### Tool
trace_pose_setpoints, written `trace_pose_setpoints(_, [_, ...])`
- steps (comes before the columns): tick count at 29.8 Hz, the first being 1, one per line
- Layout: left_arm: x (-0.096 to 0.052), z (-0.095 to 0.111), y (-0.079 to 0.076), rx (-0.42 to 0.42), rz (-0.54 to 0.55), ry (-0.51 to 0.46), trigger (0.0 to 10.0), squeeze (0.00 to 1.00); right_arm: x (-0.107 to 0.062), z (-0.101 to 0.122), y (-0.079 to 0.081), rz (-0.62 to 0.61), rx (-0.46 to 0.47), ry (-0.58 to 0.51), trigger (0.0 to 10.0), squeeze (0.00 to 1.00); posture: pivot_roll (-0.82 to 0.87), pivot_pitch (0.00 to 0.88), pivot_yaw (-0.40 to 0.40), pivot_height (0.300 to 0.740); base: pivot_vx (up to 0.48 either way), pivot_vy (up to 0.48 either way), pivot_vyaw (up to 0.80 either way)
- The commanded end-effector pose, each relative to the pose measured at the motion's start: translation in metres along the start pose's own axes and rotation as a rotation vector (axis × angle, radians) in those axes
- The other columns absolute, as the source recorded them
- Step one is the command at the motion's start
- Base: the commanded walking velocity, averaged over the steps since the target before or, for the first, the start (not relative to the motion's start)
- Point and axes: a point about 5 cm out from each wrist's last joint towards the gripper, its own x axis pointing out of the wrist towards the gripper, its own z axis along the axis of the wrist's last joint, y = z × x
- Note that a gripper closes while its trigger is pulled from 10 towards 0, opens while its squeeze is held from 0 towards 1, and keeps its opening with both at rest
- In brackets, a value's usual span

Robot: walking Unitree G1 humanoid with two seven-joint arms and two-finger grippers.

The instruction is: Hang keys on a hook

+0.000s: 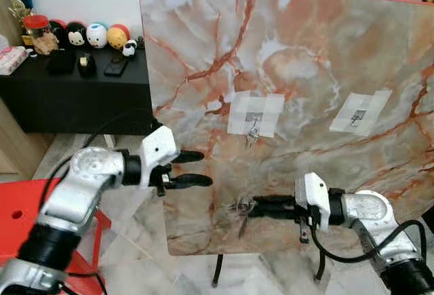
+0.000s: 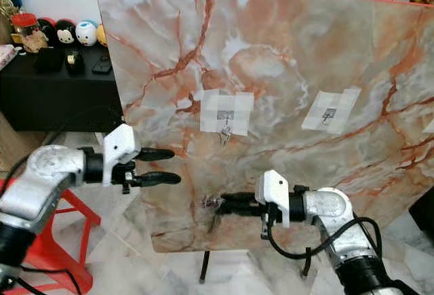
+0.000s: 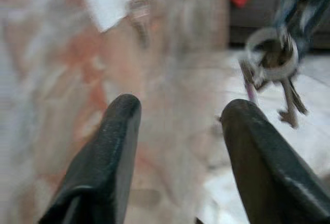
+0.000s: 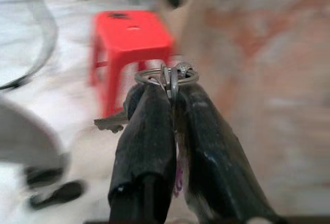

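Observation:
A marbled board (image 1: 305, 57) stands upright before me, with three white taped patches on it, the third just showing at the right edge. The left patch's hook (image 1: 254, 117) has a small key (image 1: 251, 135) hanging from it. The middle patch's hook (image 1: 358, 115) is bare. My right gripper (image 1: 252, 207) is shut on a key ring with keys (image 1: 241, 209), held low in front of the board; its wrist view shows the key ring (image 4: 167, 74) pinched between the fingertips. My left gripper (image 1: 198, 167) is open and holds nothing, near the board's left edge.
A red stool (image 1: 27, 203) stands at my lower left. Behind it a black cabinet (image 1: 74, 95) carries round toy figures (image 1: 88, 35) and small items. The board rests on thin black legs (image 1: 217, 271) over a marbled floor.

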Motion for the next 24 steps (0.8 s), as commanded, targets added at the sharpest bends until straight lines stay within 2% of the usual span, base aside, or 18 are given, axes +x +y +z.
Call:
trace_pose_setpoints(1, [0.0,-0.007,-0.003,-0.012,0.082,-0.011,10.0,0.95,-0.006,0.007,-0.014,-0.162,-0.031,-0.033,0.0,0.0,0.05,0.0,-0.129,0.74,0.0,0.0,0.0])
trace_pose_setpoints(2, [0.0,-0.007,-0.003,-0.012,0.082,-0.011,10.0,0.95,-0.006,0.007,-0.014,-0.162,-0.031,-0.033,0.0,0.0,0.05,0.0,-0.129,0.74,0.0,0.0,0.0])
trace_pose_setpoints(4, [0.002,-0.017,-0.009,-0.065,0.166,-0.033,10.0,0.95,-0.009,0.008,-0.02,-0.358,-0.015,-0.082,0.0,0.0,0.05,0.0,-0.126,0.74,0.0,0.0,0.0])
trace_pose_setpoints(8, [0.0,-0.026,-0.014,-0.111,0.211,-0.041,10.0,0.95,-0.014,0.01,-0.017,-0.473,0.009,-0.121,0.0,0.0,0.05,0.0,-0.117,0.74,0.0,0.0,0.0])
trace_pose_setpoints(12, [-0.005,-0.037,-0.018,-0.143,0.253,-0.025,10.0,0.95,-0.024,0.01,-0.007,-0.612,0.077,-0.166,0.0,0.0,0.03,0.0,-0.109,0.74,0.0,0.0,0.0])
trace_pose_setpoints(13, [-0.007,-0.042,-0.019,-0.159,0.276,-0.016,10.0,0.95,-0.032,0.009,-0.002,-0.732,0.102,-0.177,0.0,0.0,0.03,0.0,-0.106,0.74,0.0,0.0,0.0])
trace_pose_setpoints(15, [-0.009,-0.047,-0.019,-0.17,0.306,-0.009,10.0,0.95,-0.04,0.007,0.001,-0.866,0.129,-0.182,0.0,0.0,0.02,0.0,-0.099,0.74,0.0,0.0,0.0])
trace_pose_setpoints(16, [-0.01,-0.054,-0.017,-0.182,0.349,0.0,10.0,0.95,-0.051,0.002,0.001,-1.037,0.157,-0.173,0.0,0.0,0.01,0.0,-0.097,0.74,0.0,0.0,0.0])
trace_pose_setpoints(18, [-0.01,-0.058,-0.015,-0.179,0.388,0.005,10.0,0.95,-0.059,-0.002,0.001,-1.152,0.183,-0.165,0.0,0.0,0.0,0.0,-0.091,0.74,0.0,0.0,0.0])
trace_pose_setpoints(19, [-0.009,-0.061,-0.012,-0.188,0.425,0.008,10.0,0.95,-0.065,-0.007,0.0,-1.264,0.21,-0.153,0.0,0.0,0.0,0.0,-0.09,0.74,0.0,0.0,0.0])
trace_pose_setpoints(20, [-0.009,-0.061,-0.012,-0.188,0.425,0.008,10.0,0.95,-0.065,-0.007,0.0,-1.264,0.21,-0.153,0.0,0.0,0.0,0.0,-0.09,0.74,0.0,0.0,0.0])
trace_pose_setpoints(21, [-0.007,-0.063,-0.011,-0.196,0.442,0.005,10.0,0.95,-0.069,-0.011,-0.001,-1.348,0.242,-0.139,0.0,0.0,0.0,0.0,-0.089,0.74,0.0,0.0,0.0])
trace_pose_setpoints(23, [-0.004,-0.066,-0.01,-0.192,0.469,0.012,10.0,0.95,-0.073,-0.015,-0.002,-1.422,0.213,-0.08,0.0,0.0,0.0,0.0,-0.087,0.74,0.0,0.0,0.0])
trace_pose_setpoints(24, [-0.003,-0.068,-0.009,-0.185,0.483,0.019,10.0,0.95,-0.073,-0.016,-0.005,-1.466,0.227,-0.081,0.0,0.0,0.0,0.0,-0.085,0.74,0.0,0.0,0.0])
